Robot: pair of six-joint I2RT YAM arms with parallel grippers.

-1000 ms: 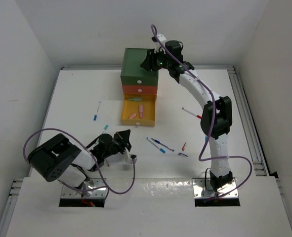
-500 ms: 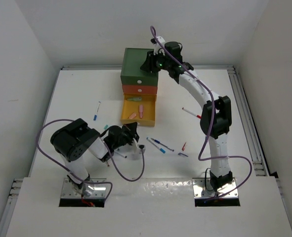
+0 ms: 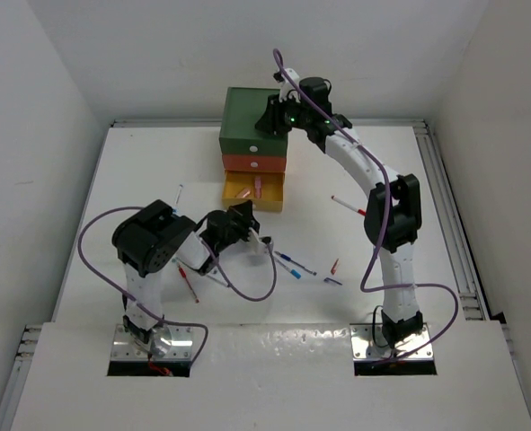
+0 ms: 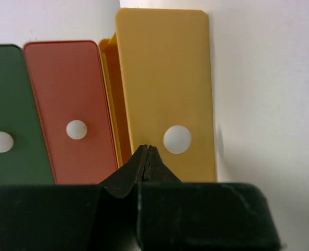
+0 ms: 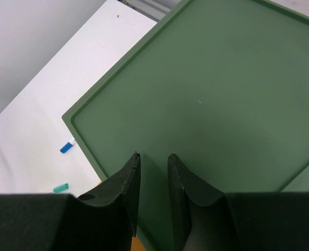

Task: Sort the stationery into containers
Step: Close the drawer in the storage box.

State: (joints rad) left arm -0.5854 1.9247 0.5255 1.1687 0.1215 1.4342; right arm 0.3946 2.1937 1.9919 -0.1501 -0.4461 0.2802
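Note:
The cabinet stands at the back of the table, with a dark green drawer (image 3: pixel 254 144) on top, an orange-red one (image 3: pixel 254 162) under it and a yellow one (image 3: pixel 254 199) at the bottom, partly open. Pink capsule pieces (image 3: pixel 243 192) lie inside the yellow drawer. My left gripper (image 3: pixel 249 218) is shut and empty, its tips (image 4: pixel 148 148) at the yellow drawer front (image 4: pixel 164 78), just left of the white knob (image 4: pixel 177 139). My right gripper (image 3: pixel 274 117) is slightly open and empty, its tips (image 5: pixel 152 157) over the green cabinet top (image 5: pixel 212 78). Pens (image 3: pixel 292 263) lie loose on the table.
A red-capped pen (image 3: pixel 348 206) lies right of the cabinet. A small red piece (image 3: pixel 334 267) and a dark one (image 3: pixel 333 281) lie near the blue pens. A red pen (image 3: pixel 189 283) lies by the left arm. Blue (image 5: pixel 67 147) and teal (image 5: pixel 61 187) caps lie left of the cabinet.
My left arm has swung forward to the cabinet, and the yellow drawer has slid partway in. The right arm has not moved.

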